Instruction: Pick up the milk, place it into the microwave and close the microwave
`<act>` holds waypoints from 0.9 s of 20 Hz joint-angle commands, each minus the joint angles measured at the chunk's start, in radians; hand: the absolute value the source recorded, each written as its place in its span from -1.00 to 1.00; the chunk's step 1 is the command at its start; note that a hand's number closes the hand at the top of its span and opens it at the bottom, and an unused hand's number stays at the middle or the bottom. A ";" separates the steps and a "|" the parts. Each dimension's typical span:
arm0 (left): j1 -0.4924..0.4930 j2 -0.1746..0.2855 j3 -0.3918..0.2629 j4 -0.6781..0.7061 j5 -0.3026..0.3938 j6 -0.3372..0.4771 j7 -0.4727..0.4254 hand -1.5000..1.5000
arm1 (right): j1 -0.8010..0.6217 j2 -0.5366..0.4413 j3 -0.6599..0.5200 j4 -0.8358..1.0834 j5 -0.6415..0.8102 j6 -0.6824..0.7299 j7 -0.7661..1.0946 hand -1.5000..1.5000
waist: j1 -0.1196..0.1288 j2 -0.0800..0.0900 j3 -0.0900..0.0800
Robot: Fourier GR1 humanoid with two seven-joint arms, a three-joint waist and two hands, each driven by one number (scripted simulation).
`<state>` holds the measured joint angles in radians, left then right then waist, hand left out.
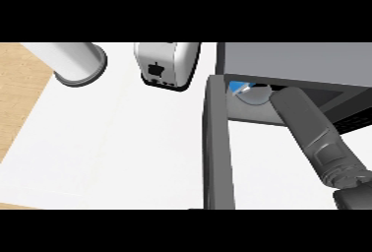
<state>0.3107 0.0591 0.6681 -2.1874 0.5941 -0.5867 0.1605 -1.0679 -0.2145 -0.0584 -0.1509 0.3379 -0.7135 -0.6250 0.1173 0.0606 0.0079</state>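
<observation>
The microwave stands at the counter's back right corner, its door swung wide towards the front edge. The milk shows blue and white just inside the opening, on the hinge side. The right forearm reaches in; the right hand is hidden there, so I cannot tell its grip. A toaster sits at the back edge.
</observation>
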 commanded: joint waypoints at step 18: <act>-0.062 0.016 -0.069 0.067 -0.118 -0.054 -0.021 -1.00 | -0.034 -0.032 0.014 0.052 0.040 -0.013 0.027 -1.00 | 0.014 0.002 -0.001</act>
<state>0.2431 0.0861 0.6304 -2.1145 0.4950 -0.6207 0.1362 -1.0973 -0.2502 -0.0300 -0.0825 0.3930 -0.7907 -0.5575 0.1347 0.0683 0.0083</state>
